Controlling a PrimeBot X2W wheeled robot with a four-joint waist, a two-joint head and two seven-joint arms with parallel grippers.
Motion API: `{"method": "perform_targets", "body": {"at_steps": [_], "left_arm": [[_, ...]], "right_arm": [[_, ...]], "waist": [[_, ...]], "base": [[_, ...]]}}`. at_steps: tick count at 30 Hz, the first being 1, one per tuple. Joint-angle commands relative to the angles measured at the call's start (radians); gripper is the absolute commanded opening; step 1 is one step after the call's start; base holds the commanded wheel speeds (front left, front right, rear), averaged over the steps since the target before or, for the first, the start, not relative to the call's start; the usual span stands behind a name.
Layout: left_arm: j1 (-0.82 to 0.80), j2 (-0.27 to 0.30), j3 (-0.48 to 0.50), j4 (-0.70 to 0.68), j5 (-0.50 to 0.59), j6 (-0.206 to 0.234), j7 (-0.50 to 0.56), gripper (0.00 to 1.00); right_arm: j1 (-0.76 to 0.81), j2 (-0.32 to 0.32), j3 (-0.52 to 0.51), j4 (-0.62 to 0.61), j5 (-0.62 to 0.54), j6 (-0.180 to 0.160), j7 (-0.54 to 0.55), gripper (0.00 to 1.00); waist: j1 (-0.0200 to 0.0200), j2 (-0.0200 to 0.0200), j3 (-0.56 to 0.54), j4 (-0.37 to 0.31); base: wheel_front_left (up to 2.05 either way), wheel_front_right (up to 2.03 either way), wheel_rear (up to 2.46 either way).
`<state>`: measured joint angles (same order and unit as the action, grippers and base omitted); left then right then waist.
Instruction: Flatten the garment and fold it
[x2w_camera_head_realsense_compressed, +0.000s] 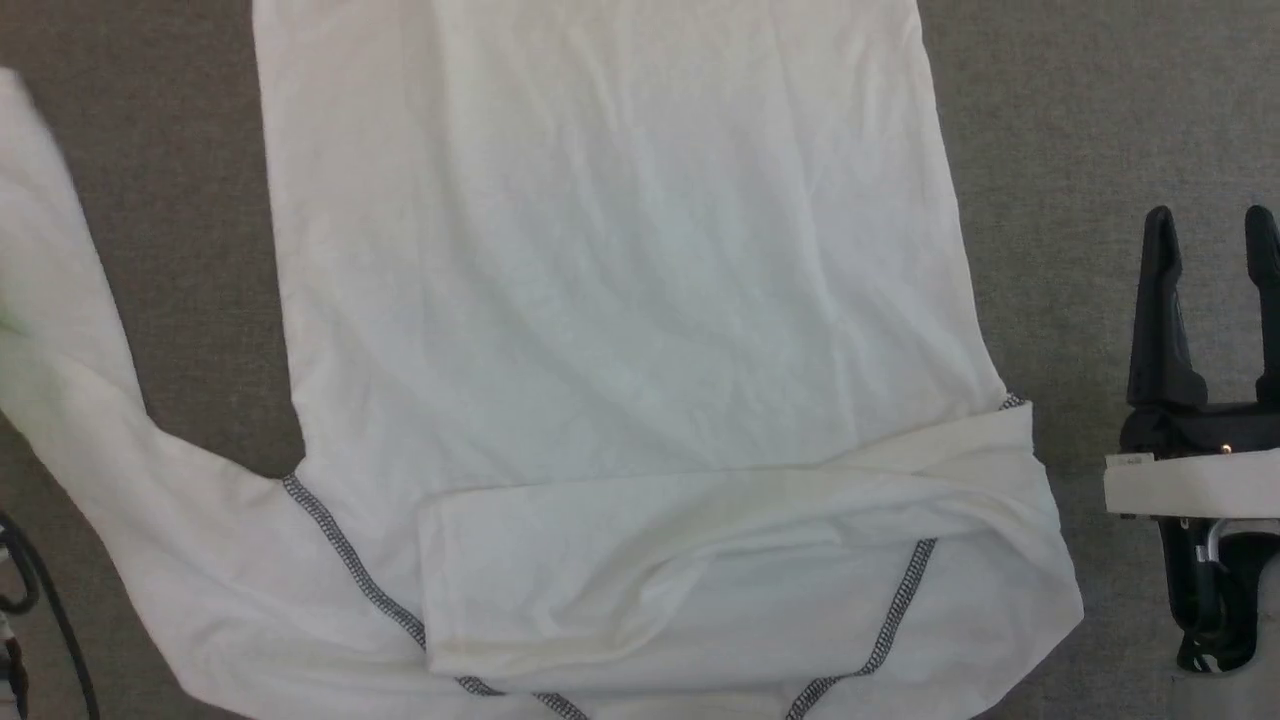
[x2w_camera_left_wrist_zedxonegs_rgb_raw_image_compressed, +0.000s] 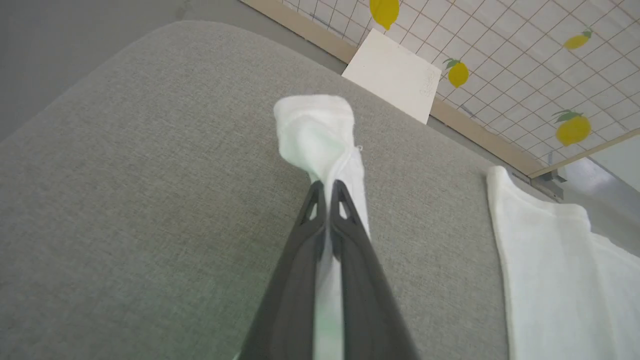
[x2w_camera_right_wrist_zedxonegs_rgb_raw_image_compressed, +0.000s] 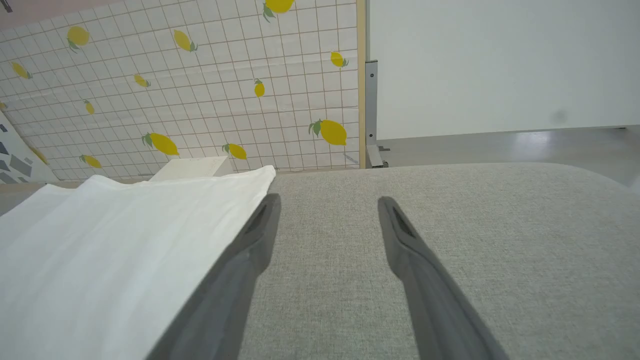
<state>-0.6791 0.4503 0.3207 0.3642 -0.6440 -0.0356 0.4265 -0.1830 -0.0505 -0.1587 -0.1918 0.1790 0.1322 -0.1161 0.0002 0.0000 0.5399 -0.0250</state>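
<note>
1. Head view: shirt (x2w_camera_head_realsense_compressed: 620, 300) spread flat on grey padded table (x2w_camera_head_realsense_compressed: 1090, 150); folded sleeve (x2w_camera_head_realsense_compressed: 700, 540) laid across the near part, dark stitching along the seams.
2. Left gripper (x2w_camera_left_wrist_zedxonegs_rgb_raw_image_compressed: 327, 187): jaws clamped together on the free sleeve (x2w_camera_left_wrist_zedxonegs_rgb_raw_image_compressed: 315, 130), end held up above the table.
3. Right gripper (x2w_camera_head_realsense_compressed: 1210, 222): jaws apart, holding nothing, near the shirt's right edge.
4. White box (x2w_camera_left_wrist_zedxonegs_rgb_raw_image_compressed: 392, 75): at the table's far edge, contents hidden.
5. Lemon-print wall (x2w_camera_right_wrist_zedxonegs_rgb_raw_image_compressed: 200, 75): behind the table.
6. Dark cable (x2w_camera_head_realsense_compressed: 40, 590): lower left, beside the shirt.
</note>
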Motion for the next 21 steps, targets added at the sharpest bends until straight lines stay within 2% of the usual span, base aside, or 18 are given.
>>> {"method": "perform_targets", "body": {"at_steps": [1, 4, 9, 16, 21], "left_arm": [[0.032, -0.011, 0.015, -0.021, -0.013, -0.02, -0.042, 0.0], [0.1, -0.036, 0.053, -0.091, -0.03, -0.041, -0.131, 0.0], [0.224, -0.106, 0.041, -0.284, -0.071, -0.068, -0.17, 0.0], [0.381, -0.246, -0.148, -0.559, -0.104, -0.084, -0.104, 0.0], [0.417, -0.326, -0.355, -0.645, -0.085, -0.087, -0.039, 0.0]], "right_arm": [[0.009, 0.0, -0.007, 0.008, 0.005, -0.002, -0.007, 1.0], [0.031, 0.0, -0.017, 0.026, 0.01, -0.002, -0.009, 1.0], [0.072, 0.0, -0.026, 0.054, 0.027, -0.002, -0.014, 1.0], [0.121, 0.0, -0.036, 0.078, 0.043, -0.002, -0.016, 1.0], [0.133, 0.0, -0.03, 0.082, 0.046, -0.002, -0.012, 1.0]], "waist": [[-0.0002, 0.0, -0.074, 0.037], [-0.0002, 0.0, -0.134, 0.056], [-0.0002, 0.0, -0.218, 0.079], [-0.0002, 0.0, -0.301, 0.104], [-0.0002, 0.0, -0.329, 0.1]], "base": [[0.0, 0.0, 0.0], [0.0, 0.0, 0.0], [0.0, 0.0, 0.0], [0.0, 0.0, 0.0], [0.0, 0.0, 0.0]]}}
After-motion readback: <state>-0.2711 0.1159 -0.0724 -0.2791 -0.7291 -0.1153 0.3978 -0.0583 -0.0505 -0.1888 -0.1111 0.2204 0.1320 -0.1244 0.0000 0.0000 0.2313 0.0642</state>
